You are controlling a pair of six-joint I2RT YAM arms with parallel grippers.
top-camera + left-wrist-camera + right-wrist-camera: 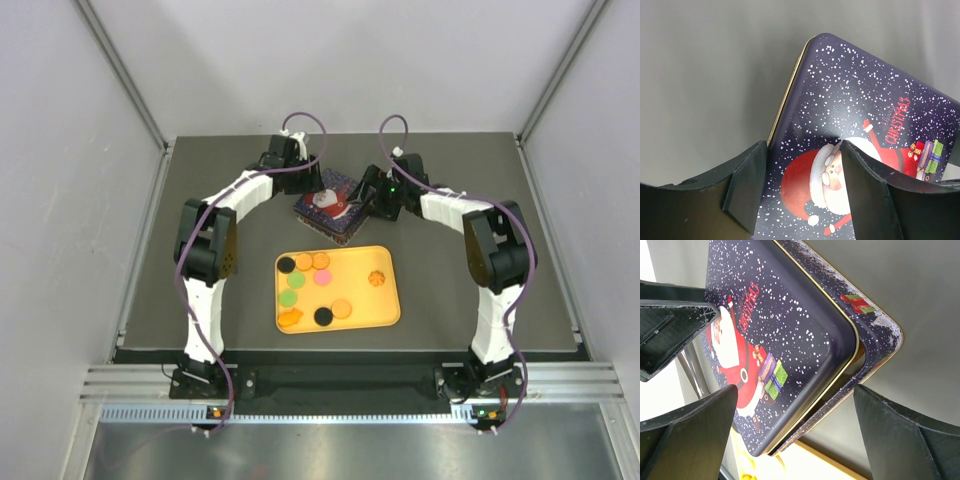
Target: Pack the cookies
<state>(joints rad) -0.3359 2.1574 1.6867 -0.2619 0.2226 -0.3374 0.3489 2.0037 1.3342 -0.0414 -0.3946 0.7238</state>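
Several cookies lie on a yellow tray point(385, 315): black point(286, 264), orange point(312, 260), green point(297, 281), pink point(323, 277), a ridged orange one point(377, 279), another black one point(323, 316). Behind the tray sits a dark blue Christmas tin point(330, 207) with a Santa lid point(855, 125). My left gripper point(802, 192) is open, its fingers straddling the lid's left edge. My right gripper point(795, 432) is open over the tin's right edge. There the lid point(785, 325) sits askew, raised off the tin's base point(875, 337).
The tin and tray rest on a dark grey table point(450, 170) enclosed by pale walls. The tray's yellow rim point(830, 465) lies just below the tin in the right wrist view. The left gripper's finger point(670, 325) shows at that view's upper left.
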